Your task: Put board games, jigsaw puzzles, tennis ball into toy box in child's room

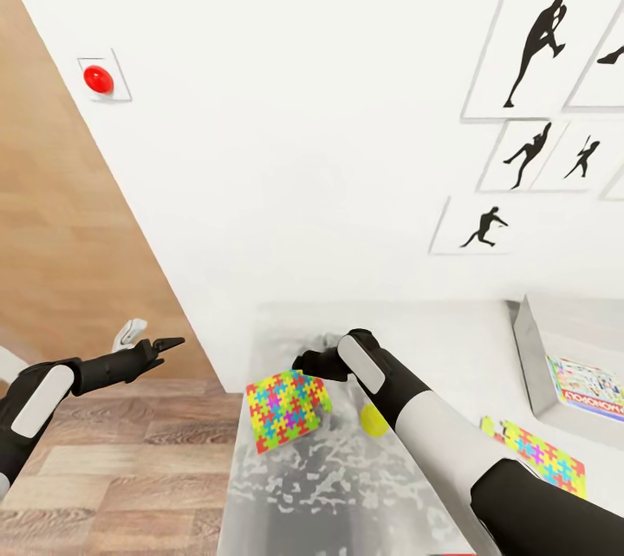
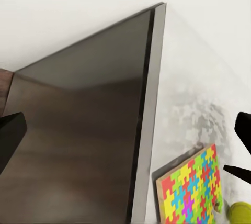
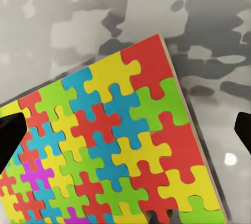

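One jigsaw puzzle (image 1: pixel 288 409) (image 2: pixel 191 192) (image 3: pixel 110 150) lies near the left end of the table (image 1: pixel 286 487). My right gripper (image 1: pixel 305 363) (image 3: pixel 125 130) hovers open just above its far edge, one finger on each side. The tennis ball (image 1: pixel 373 420) (image 2: pixel 240 213) sits right of that puzzle, partly hidden by my right forearm. A second jigsaw puzzle (image 1: pixel 542 455) lies further right. The toy box (image 1: pixel 537 348) stands at the table's right end, with a pale, red-bannered board game (image 1: pixel 589 387) inside. My left gripper (image 1: pixel 166 345) (image 2: pixel 125 130) hangs open over the floor, left of the table.
The table's dark grey side (image 2: pixel 78 130) faces my left gripper. The wood floor (image 1: pixel 130 469) spreads to the left. A white wall (image 1: pixel 303 149) with framed silhouette pictures (image 1: pixel 529 54) stands behind the table. A red round knob (image 1: pixel 97 78) is fixed to the wall.
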Available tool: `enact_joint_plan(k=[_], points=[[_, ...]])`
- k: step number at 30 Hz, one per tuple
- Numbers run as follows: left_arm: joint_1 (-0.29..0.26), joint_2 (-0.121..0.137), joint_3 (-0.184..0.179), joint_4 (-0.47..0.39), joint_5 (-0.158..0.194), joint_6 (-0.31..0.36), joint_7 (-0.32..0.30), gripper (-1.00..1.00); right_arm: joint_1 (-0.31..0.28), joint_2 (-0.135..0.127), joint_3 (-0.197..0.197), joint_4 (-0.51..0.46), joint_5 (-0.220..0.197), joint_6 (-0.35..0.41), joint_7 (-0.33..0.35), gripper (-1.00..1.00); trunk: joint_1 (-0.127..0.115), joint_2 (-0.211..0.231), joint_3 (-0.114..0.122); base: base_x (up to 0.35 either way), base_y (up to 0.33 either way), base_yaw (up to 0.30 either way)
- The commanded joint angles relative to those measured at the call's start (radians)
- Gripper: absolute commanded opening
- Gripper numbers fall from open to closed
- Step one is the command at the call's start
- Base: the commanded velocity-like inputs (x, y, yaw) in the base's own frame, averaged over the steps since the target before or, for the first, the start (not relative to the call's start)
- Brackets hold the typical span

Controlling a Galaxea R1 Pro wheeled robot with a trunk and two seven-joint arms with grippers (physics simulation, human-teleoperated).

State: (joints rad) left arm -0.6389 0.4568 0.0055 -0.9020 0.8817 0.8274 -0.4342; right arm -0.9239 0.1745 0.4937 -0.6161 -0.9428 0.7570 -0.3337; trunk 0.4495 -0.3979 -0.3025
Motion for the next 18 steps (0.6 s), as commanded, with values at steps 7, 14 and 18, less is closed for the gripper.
enact_joint_plan(k=[7, 14, 18], points=[[-0.001, 0.000, 0.001, 0.000, 0.003, 0.006, -0.002, 1.00, -0.001, 0.000, 0.002, -0.001, -0.010, 0.001, -0.010, 1.00, 0.001, -0.002, -0.013, 0.000, 0.000, 0.000], [-0.001, 0.000, 0.002, 0.000, 0.003, 0.006, -0.003, 1.00, -0.001, 0.000, 0.001, -0.001, -0.010, 0.001, -0.010, 1.00, 0.001, -0.002, -0.025, 0.000, 0.000, 0.000], [-0.001, 0.000, 0.002, 0.000, 0.003, 0.006, -0.003, 1.00, -0.001, 0.000, 0.001, -0.001, -0.010, 0.001, -0.010, 1.00, 0.001, -0.002, -0.031, 0.000, 0.000, 0.000]])
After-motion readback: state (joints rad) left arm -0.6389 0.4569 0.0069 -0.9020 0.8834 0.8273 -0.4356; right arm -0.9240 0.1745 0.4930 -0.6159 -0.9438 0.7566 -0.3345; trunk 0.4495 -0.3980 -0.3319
